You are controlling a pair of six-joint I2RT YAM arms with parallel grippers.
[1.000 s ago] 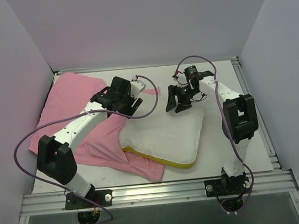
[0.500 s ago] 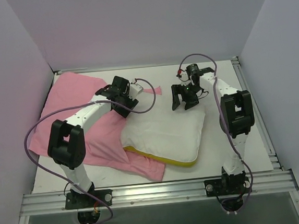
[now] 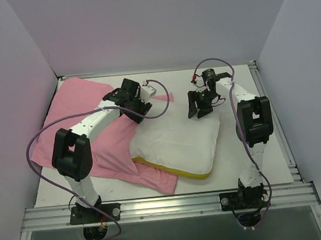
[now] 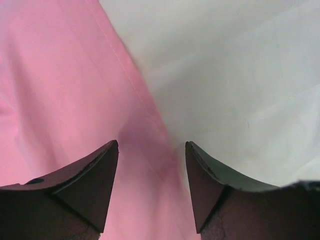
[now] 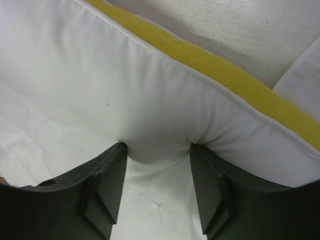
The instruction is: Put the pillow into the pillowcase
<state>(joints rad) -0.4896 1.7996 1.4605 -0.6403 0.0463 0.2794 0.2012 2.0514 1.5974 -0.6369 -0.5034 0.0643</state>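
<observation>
The white pillow lies mid-table, its yellow trim along the near edge. Its left side rests on the wrinkly pink pillowcase, which spreads to the far left. My left gripper is open and hangs low over the line where the pink pillowcase meets the white pillow; its gripper holds nothing. My right gripper is open at the pillow's far edge. In the right wrist view its fingers press into the pillow, and a fold bulges between them beside the yellow trim.
White walls close in the table on the left, back and right. A metal rail runs along the near edge by the arm bases. Purple cables loop off both arms. Bare tabletop shows right of the pillow.
My left arm swung its elbow inward and its gripper shifted slightly back and right. The right gripper moved right and sank onto the pillow's far edge.
</observation>
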